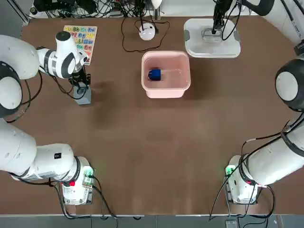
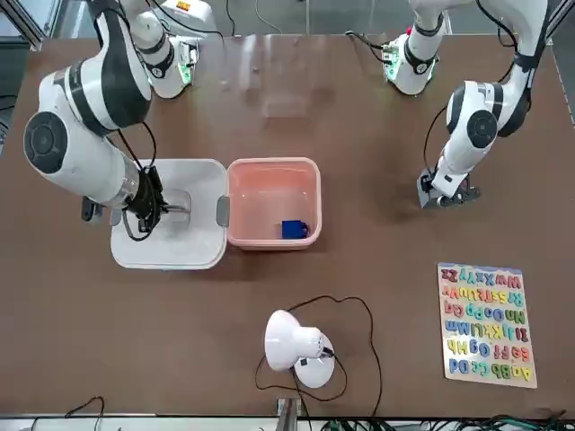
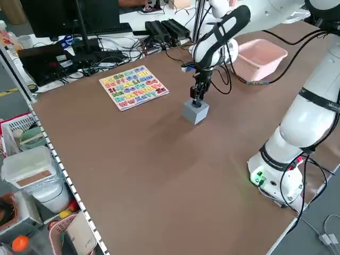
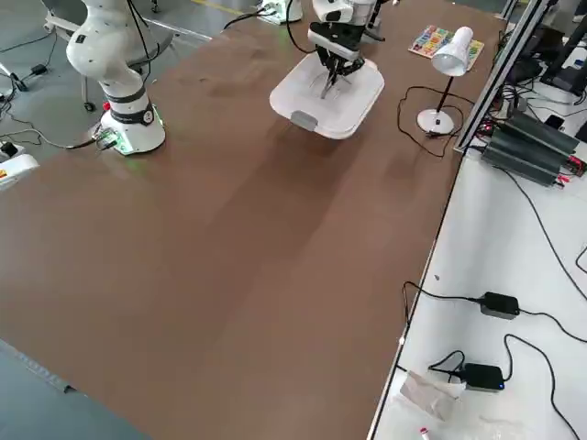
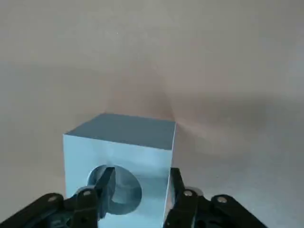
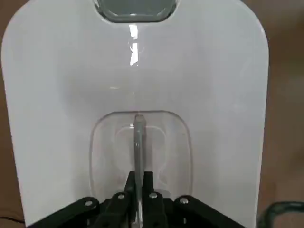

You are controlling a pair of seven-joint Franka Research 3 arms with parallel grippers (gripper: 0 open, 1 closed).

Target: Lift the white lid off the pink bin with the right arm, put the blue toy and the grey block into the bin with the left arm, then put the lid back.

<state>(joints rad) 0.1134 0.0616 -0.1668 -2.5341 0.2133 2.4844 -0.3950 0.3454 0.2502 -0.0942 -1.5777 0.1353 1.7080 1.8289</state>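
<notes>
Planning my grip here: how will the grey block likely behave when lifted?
The grey block looks rigid, so it probably won't squash. Its flat faces should resist rolling. The round hollow suggests it may be fairly light.

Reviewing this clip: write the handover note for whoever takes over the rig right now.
Left gripper: open at the grey block, one finger in its round hole, the other outside; no firm grip visible yet.
Right gripper: shut on the centre handle of the white lid, beside the pink bin.
Done: lid off; blue toy in the bin.
Left: grip the block, put it in the bin, then lid back on.
</notes>
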